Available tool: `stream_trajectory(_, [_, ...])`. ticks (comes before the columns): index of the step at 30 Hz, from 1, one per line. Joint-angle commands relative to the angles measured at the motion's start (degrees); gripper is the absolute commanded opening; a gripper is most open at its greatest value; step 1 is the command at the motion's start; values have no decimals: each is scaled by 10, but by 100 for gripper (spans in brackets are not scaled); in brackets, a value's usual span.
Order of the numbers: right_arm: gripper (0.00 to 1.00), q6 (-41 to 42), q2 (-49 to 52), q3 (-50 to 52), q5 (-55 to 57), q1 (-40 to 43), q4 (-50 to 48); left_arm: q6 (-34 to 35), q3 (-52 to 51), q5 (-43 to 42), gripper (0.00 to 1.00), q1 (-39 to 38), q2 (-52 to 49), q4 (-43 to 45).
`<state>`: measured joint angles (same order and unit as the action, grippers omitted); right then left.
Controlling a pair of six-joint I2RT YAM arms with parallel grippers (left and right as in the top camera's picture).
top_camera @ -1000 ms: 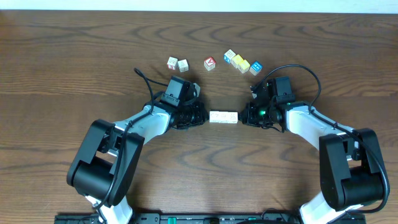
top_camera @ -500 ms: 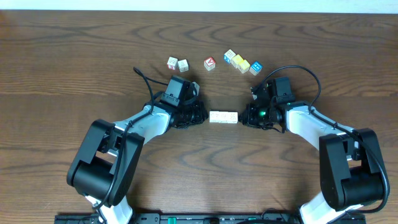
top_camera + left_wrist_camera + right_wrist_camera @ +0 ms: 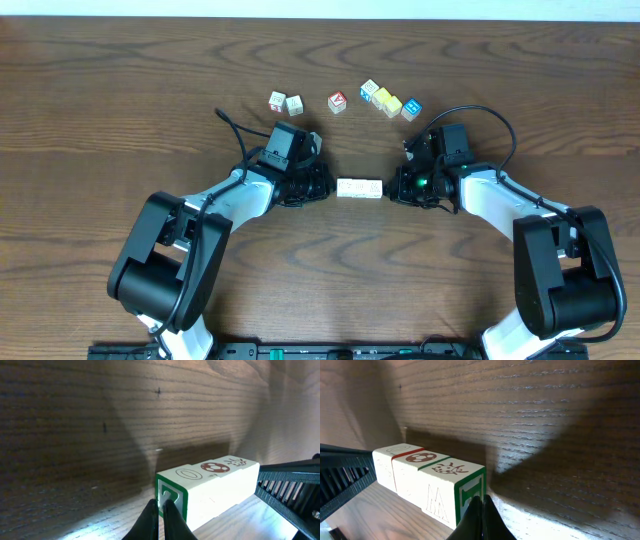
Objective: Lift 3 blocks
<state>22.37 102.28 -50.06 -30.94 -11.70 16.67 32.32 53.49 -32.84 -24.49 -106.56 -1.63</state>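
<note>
Markings on blocks (image 3: 360,188) too small to read from overhead, tips of left hand (image 3: 327,187) and right hand (image 3: 393,188) masked under dark wrist housings, arm bases (image 3: 175,330) cropped at lower edge, faces of loose cubes (image 3: 388,102) at upper centre illegible

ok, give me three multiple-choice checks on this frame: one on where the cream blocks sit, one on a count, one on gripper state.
1. Where is the row of blocks?
A. between the two grippers
B. at the table's far edge
C. under the left arm's base

2. How many blocks form that row?
A. two
B. three
C. five

3. How do the left gripper and right gripper stand?
A. both open
B. only the left open
C. both shut

Answers:
1 A: the overhead view shows a gripper at each end of the row.
2 B: the right wrist view shows three tops in line.
3 C: each wrist view shows fingertips together at an end face.
</note>
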Motion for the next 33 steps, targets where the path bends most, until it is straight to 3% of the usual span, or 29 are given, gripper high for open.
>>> stream_trajectory(1, [1,6,5,0,-9,-5,0,-8,-1,-10,7,-1,-10,0])
stream_trajectory(33, [1,8,5,-31,-6,-26,11,-7,-1,-17,7,-14,-9,0])
